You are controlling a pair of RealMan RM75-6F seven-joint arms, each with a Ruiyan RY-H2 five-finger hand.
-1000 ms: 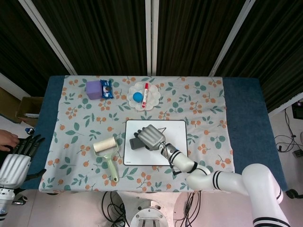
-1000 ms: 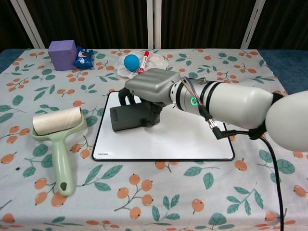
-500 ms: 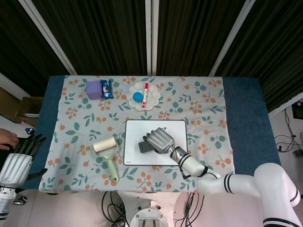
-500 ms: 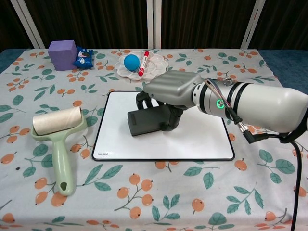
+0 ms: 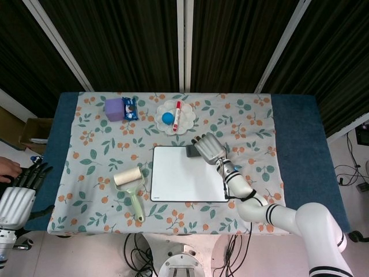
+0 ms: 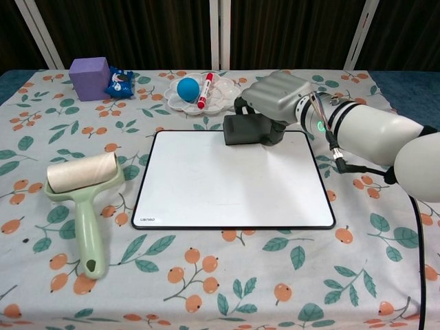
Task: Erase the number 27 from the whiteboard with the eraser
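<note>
1. Whiteboard, the white rectangular one with a thin black frame, lies flat at the centre of the chest view on the desk's floral cloth. Its surface shows no writing that I can make out; the number 27 is not visible.
2. At the far left edge of the head view, the left robot hand hangs beside the desk, fingers apart and holding nothing.
3. Left of the board in the chest view lies a pale green lint roller with a cream roll. In the upper left stand a purple cube and a small blue packet.
4. Above the board, a white scalloped plate carries a blue ball and a red marker.
5. At the board's upper right edge, the right robot hand grips the dark grey block eraser, fingers curled over its top. The eraser rests on or just over the board's top frame; I cannot tell which.
6. Judging by the bare board, the wiping step looks complete or nearly so. The next move probably calls for setting the eraser down on the cloth, clear of the plate, then opening the fingers.
</note>
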